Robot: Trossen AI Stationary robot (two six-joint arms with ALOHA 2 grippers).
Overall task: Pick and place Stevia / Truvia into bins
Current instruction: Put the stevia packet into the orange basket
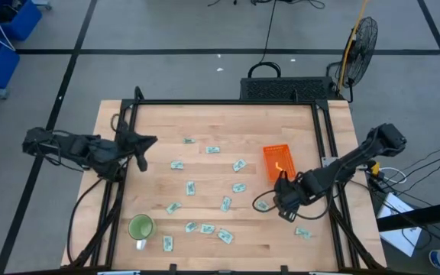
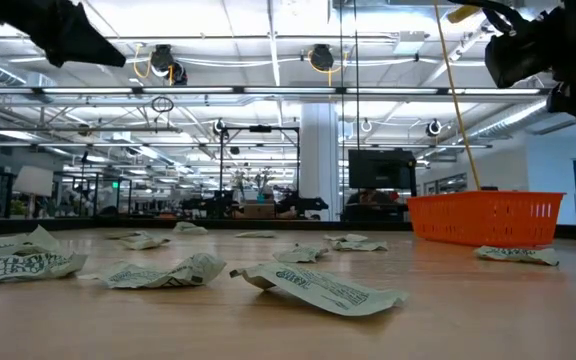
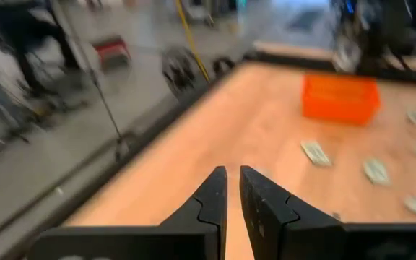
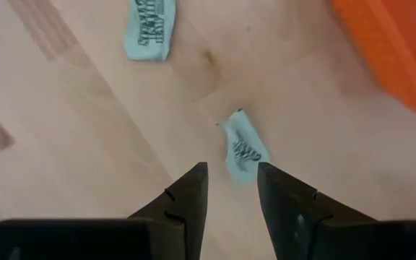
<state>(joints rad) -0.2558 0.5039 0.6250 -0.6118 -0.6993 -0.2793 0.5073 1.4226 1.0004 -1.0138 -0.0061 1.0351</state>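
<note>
Several pale green and white sachets (image 1: 226, 203) lie flat and scattered over the wooden table. The orange tray (image 1: 277, 162) stands right of the table's middle, and nothing shows inside it. My right gripper (image 1: 281, 200) hangs open above the table just near of the tray. One sachet (image 4: 243, 148) lies on the wood below and ahead of its fingertips (image 4: 231, 170), and another (image 4: 150, 29) lies farther off. My left gripper (image 3: 233, 180) is slightly open and raised over the table's left part (image 1: 140, 147), holding nothing.
A round green cup (image 1: 140, 228) stands near the table's near left corner. A black frame rail (image 1: 228, 103) runs along the far edge and down both sides. One sachet (image 1: 302, 233) lies near the right near corner. Bare wood shows along the far side of the table.
</note>
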